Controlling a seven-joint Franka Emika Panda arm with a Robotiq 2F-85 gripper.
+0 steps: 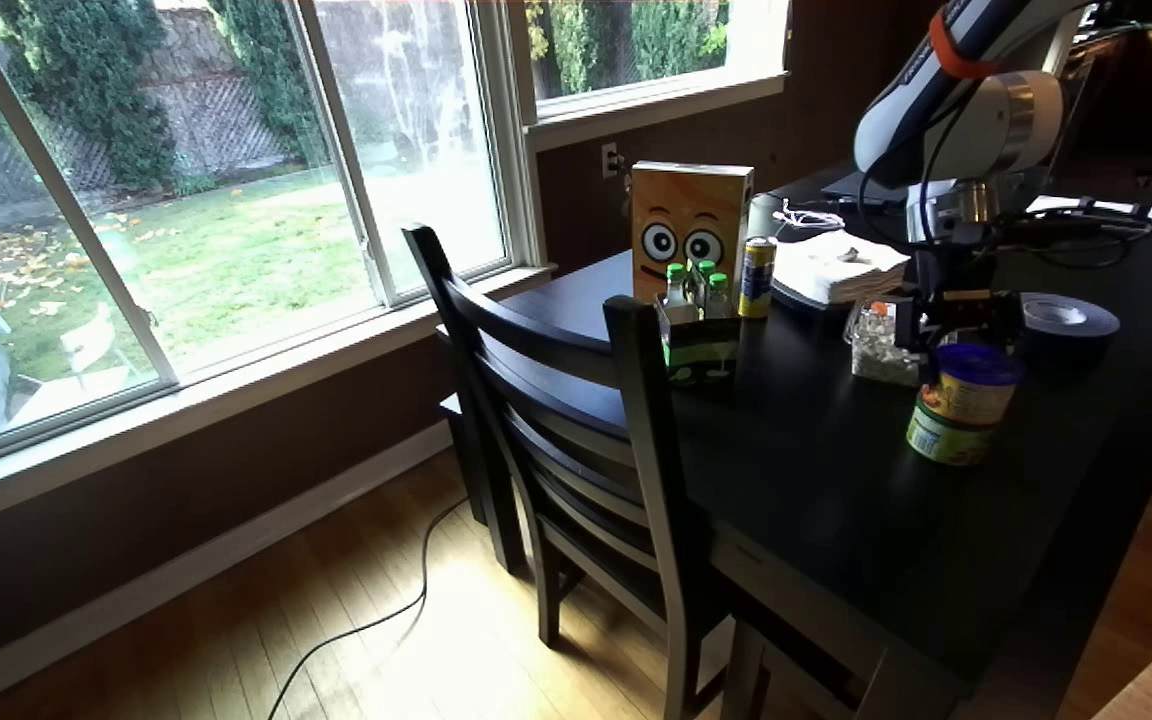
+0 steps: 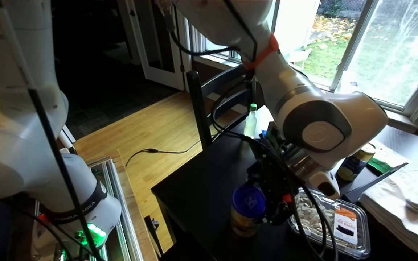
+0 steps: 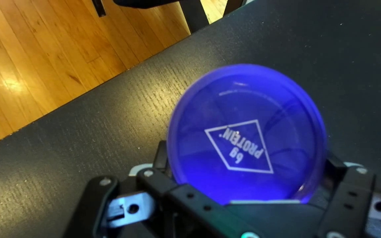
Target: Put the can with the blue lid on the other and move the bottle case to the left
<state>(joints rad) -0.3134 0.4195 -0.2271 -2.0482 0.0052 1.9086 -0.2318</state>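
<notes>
The can with the blue lid [image 1: 971, 395] stands upright over the green-lidded can [image 1: 948, 437]; their sides meet in view, and I cannot tell if it bears its full weight there. My gripper [image 1: 969, 348] has a finger on each side of the blue-lidded can, close against its rim, and is open. The blue lid [image 3: 246, 109] fills the middle of the wrist view and hides the green can. The lid [image 2: 249, 201] also shows in an exterior view beside the gripper [image 2: 261, 197]. The bottle case [image 1: 701, 350] with green-capped bottles stands farther back near the chair.
A clear container of seeds [image 1: 881, 350] stands close behind the cans, with a tape roll [image 1: 1066, 318] beside it. A drink can [image 1: 756, 280], a face-marked box [image 1: 686, 215] and napkins [image 1: 836, 268] stand farther back. A chair [image 1: 556, 400] stands at the table edge.
</notes>
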